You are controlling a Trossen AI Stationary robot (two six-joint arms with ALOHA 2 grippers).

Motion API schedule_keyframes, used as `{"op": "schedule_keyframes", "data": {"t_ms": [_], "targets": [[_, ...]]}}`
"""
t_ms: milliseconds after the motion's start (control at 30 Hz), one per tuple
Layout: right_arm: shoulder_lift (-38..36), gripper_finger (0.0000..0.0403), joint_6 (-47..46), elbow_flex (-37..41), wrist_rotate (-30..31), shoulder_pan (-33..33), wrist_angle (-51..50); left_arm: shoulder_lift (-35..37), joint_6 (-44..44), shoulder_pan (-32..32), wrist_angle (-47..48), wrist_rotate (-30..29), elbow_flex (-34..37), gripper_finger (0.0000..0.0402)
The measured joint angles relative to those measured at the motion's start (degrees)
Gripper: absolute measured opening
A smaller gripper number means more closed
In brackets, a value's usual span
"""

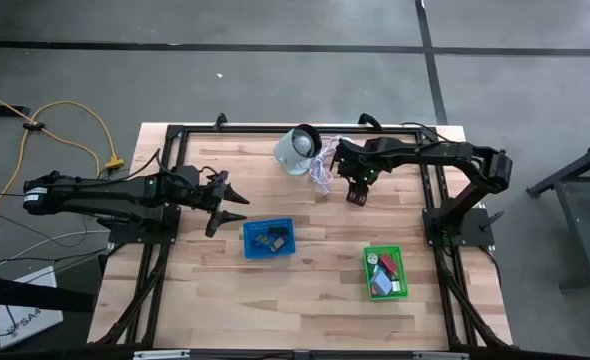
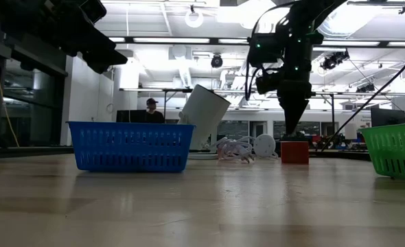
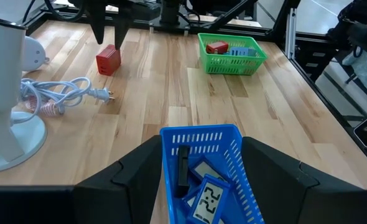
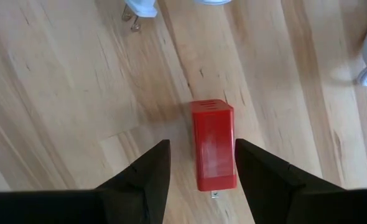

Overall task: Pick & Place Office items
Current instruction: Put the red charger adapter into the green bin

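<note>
One red block (image 4: 213, 144) sits under my right end effector (image 4: 199, 165), empty and open, slightly off-centre, so I risk nudging it aside on closing.

We find two baskets on the table (image 1: 215, 300): one basket (image 1: 269, 239) near the middle, a second basket (image 1: 385, 272) to its right and nearer the front edge. Flat rectangular items (image 3: 203, 199) lie inside the first; several pieces (image 1: 383, 265) lie in the second. Behind the first basket, toward the far edge, a round device (image 1: 297, 149) stands, with its coiled cable (image 1: 321, 172) on the table just to its right. Right of the cable a block (image 1: 356, 195) sits alone on the wood, with the right gripper (image 1: 357, 186) directly above it, its fingers either side. The left gripper (image 1: 231, 204) hangs just left of the first basket.
</note>
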State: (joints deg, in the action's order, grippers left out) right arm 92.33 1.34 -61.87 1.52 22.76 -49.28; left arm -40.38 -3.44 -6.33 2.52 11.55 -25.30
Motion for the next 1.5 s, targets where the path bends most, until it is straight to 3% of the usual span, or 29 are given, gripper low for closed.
{"op": "schedule_keyframes", "data": {"t_ms": [533, 1500], "targets": [[-0.1, 0.0167, -0.1, 4.6, 0.0, 0.1, 4.9, 0.0, 0.0, 0.0, 0.0, 0.0, 0.0, 0.0211], [-0.7, 0.0167, -0.1, 4.8, -0.3, 0.5, 6.1, 0.0, 0.0, 0.0, 0.0, 0.0, 0.0, 0.0211]]}}
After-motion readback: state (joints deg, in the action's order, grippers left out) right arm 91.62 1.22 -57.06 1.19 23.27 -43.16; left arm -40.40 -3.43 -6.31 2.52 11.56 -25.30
